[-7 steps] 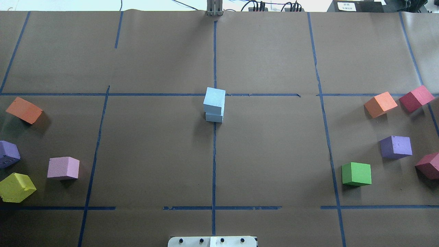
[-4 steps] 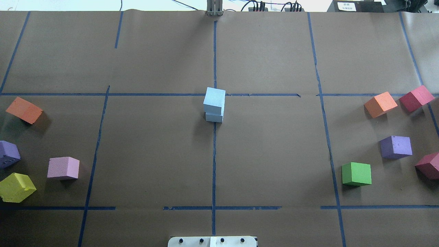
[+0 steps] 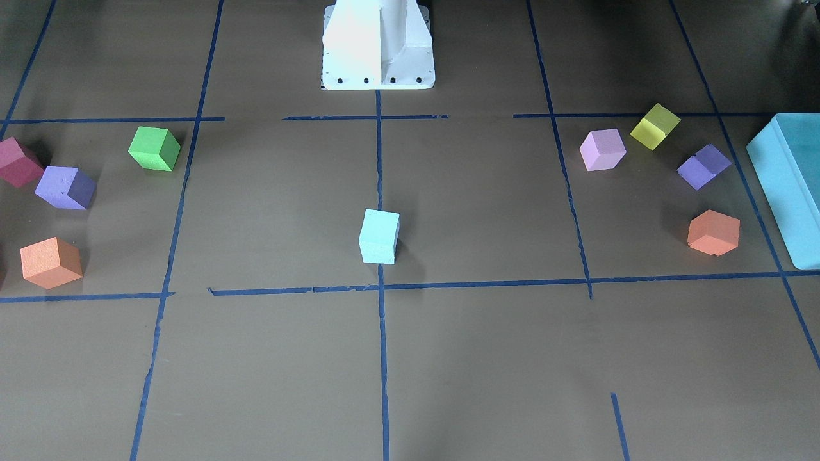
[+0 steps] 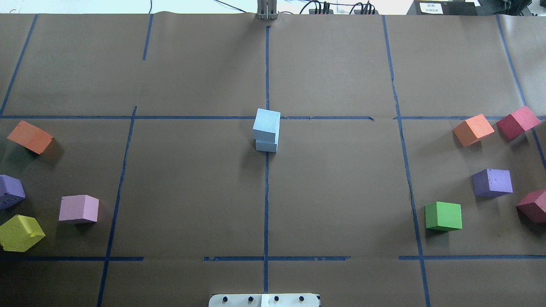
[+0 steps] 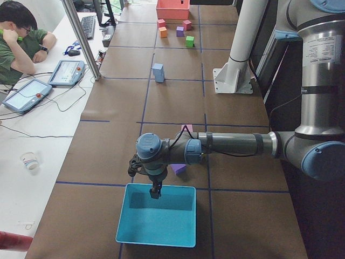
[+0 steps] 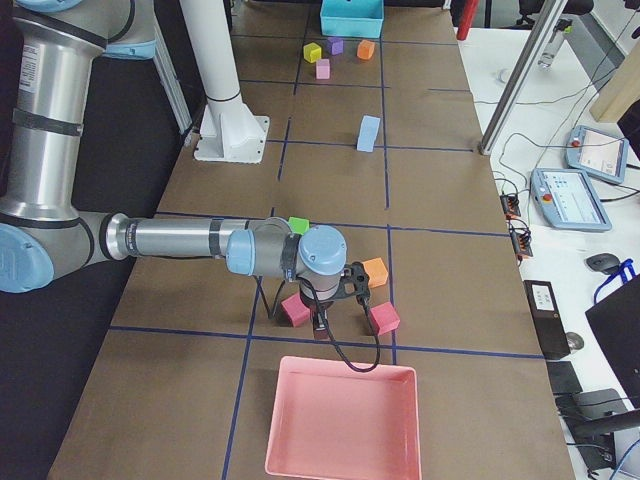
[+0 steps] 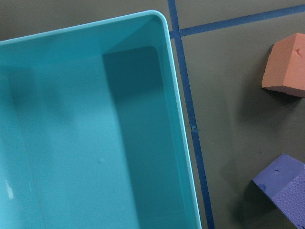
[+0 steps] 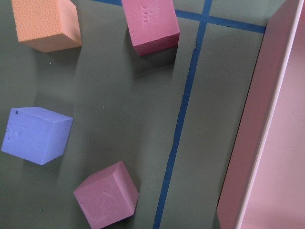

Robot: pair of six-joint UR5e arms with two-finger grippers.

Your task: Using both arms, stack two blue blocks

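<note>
The two blue blocks stand stacked at the table's centre on the middle tape line. In the overhead view the upper blue block [image 4: 267, 123] sits slightly offset on the lower blue block [image 4: 266, 146]. The stack also shows in the front-facing view [image 3: 378, 237] and in both side views [image 5: 158, 72] [image 6: 368, 132]. Nothing touches it. My left gripper [image 5: 155, 192] hangs over the near rim of the teal box, far from the stack. My right gripper [image 6: 322, 318] hangs by the red cubes near the pink tray. I cannot tell whether either is open or shut.
A teal box [image 3: 789, 186] lies at my left end, a pink tray [image 6: 340, 425] at my right end. Several coloured cubes sit near each end, such as a green cube [image 4: 443, 216] and a pink cube [image 4: 79, 209]. The white pedestal [image 3: 378, 45] stands at the base. An operator [image 5: 21, 38] sits by.
</note>
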